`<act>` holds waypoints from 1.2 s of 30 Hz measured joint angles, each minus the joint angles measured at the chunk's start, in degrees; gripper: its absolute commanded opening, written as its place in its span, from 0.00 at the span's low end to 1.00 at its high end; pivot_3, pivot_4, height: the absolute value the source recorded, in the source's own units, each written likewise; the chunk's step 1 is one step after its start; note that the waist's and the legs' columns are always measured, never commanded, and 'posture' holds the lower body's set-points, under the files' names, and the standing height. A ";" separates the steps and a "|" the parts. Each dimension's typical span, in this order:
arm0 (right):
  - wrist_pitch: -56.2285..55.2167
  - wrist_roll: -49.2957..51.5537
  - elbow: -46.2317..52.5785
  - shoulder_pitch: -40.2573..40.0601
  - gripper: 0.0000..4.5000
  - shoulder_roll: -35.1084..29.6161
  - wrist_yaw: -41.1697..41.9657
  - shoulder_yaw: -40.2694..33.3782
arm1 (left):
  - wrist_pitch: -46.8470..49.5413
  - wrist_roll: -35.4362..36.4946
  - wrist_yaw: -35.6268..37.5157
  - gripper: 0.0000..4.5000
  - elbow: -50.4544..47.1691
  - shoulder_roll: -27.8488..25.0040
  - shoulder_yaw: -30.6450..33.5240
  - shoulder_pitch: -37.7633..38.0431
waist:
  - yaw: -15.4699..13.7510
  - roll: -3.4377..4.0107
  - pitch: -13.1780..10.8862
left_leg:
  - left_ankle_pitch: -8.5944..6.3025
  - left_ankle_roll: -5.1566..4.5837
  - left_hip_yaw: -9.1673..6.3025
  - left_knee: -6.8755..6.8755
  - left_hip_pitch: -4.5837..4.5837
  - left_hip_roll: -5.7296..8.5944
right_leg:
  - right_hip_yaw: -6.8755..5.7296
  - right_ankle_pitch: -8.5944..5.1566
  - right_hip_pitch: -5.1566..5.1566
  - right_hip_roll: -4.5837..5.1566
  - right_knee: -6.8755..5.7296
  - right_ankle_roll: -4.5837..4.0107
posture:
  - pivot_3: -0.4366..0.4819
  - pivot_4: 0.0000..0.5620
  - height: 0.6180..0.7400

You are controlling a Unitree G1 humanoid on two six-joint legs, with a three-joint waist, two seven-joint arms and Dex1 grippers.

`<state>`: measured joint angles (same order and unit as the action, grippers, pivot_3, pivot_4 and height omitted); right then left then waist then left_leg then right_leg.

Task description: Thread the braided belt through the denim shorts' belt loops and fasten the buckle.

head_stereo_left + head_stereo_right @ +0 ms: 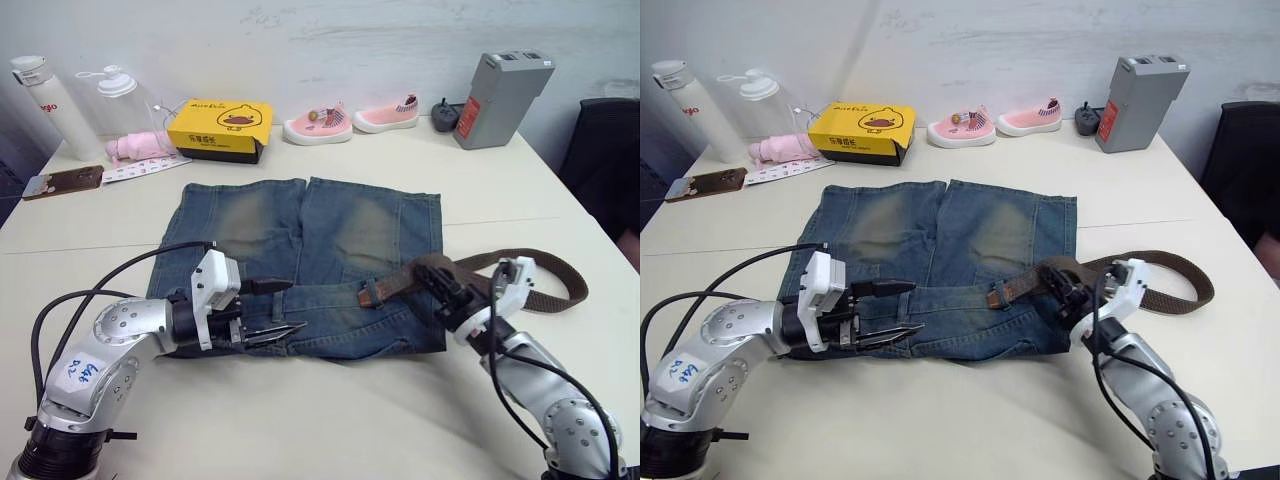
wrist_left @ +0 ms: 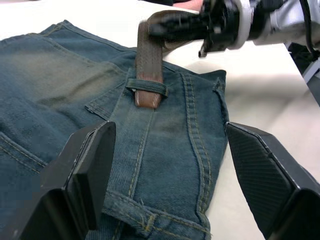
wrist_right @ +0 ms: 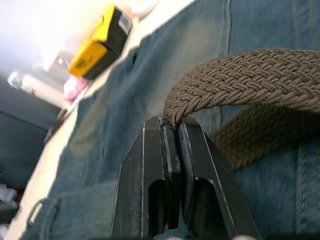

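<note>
The denim shorts (image 1: 300, 250) lie flat on the table, waistband nearest me. The braided belt (image 1: 545, 270) curves in a loop on the table at the right and crosses onto the waistband. Its brown tip (image 2: 148, 97) pokes through one belt loop (image 2: 146, 86) near the middle of the waistband. My right gripper (image 1: 430, 277) is shut on the belt just right of that loop, the woven strap pinched between its fingers (image 3: 172, 135). My left gripper (image 1: 280, 308) is open, hovering over the waistband's left part, with nothing between its fingers. The buckle is hidden.
Along the table's far edge stand two bottles (image 1: 55, 105), a yellow box (image 1: 220, 128), a pair of pink shoes (image 1: 318, 125) and a grey upright case (image 1: 503, 98). A phone (image 1: 62, 182) lies at far left. A dark chair (image 1: 605, 150) stands beyond the right edge.
</note>
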<state>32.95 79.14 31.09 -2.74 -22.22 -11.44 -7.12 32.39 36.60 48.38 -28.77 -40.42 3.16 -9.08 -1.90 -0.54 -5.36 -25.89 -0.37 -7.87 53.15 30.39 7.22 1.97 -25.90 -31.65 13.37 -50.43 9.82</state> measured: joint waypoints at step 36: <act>7.08 -1.53 -1.03 1.52 0.08 5.34 -6.67 2.71 | -42.75 -40.48 5.49 0.00 31.63 11.06 -26.11 -24.21 | -0.86 -0.45 0.25 | 0.07 0.12 -0.31 -0.03 -0.02 -0.12 | 0.05 0.45 0.00 -0.83 0.00 0.90 | 0.48 0.27 0.05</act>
<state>40.03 77.61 30.06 -1.23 -16.88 -18.11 -4.42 -10.35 -3.88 53.87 2.86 -29.35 -22.95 -33.29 -2.76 -0.99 -5.10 -25.82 -0.25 -8.18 53.12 30.37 7.09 2.01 -25.44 -31.65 12.54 -50.43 10.72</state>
